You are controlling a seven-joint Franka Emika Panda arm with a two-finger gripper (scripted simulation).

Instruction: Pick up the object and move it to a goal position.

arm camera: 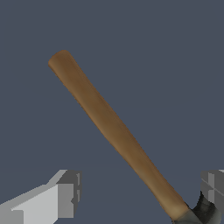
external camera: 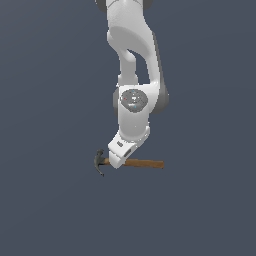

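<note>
We are looking at a small claw hammer (external camera: 131, 163) with our white robot arm (external camera: 134, 75) reaching down over it. The hammer is lying flat on the dark grey desk (external camera: 45, 210). In the exterior view its dark metal head (external camera: 100, 161) is pointing toward 9 o'clock and its brown wooden handle (external camera: 145, 163) is pointing toward 3 o'clock.

Our claw (external camera: 116, 161) is sitting low, right at the hammer, near the spot where the handle joins the head. We think we are choosing that spot because the head is the heavy part, so the hammer should tip less if we are holding it close to there.

In the wrist view the handle (arm camera: 113, 129) is running between the two fingers. One finger (arm camera: 65, 192) is at about 7 o'clock and the other finger (arm camera: 212, 186) is at about 4 o'clock. There is a clear gap between the handle and the first finger. So our claw is looking spread wide, not pinching the hammer. The second finger is very near the head (arm camera: 205, 212), but we cannot tell if it is touching.

We are judging that the lift is not yet begun. We think the next step is squeezing the handle. If we are squeezing off-centre, the hammer could spin or slip. We are not seeing any mark for the goal place.
</note>
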